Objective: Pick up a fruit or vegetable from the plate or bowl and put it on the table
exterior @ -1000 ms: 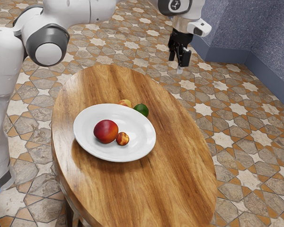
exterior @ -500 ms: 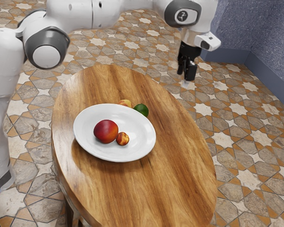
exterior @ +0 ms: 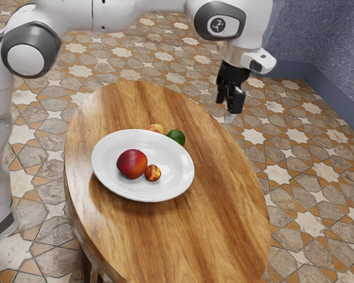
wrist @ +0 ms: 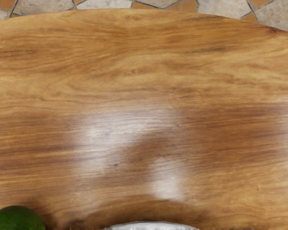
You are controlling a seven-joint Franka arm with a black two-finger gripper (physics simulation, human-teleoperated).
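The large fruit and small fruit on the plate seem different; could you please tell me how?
The large fruit is clearly bigger than the small fruit. The large fruit is mostly deep red, the small fruit mottled orange and red. Both are roundish and on the plate.

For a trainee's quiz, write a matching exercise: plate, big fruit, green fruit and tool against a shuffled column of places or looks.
1. Plate
2. Big fruit
3. Green fruit
4. Tool

A. On the table, just outside the plate
B. Raised in the air
C. White and round
D. On the plate, beside a small fruit

Pairs: 1-C, 2-D, 3-A, 4-B
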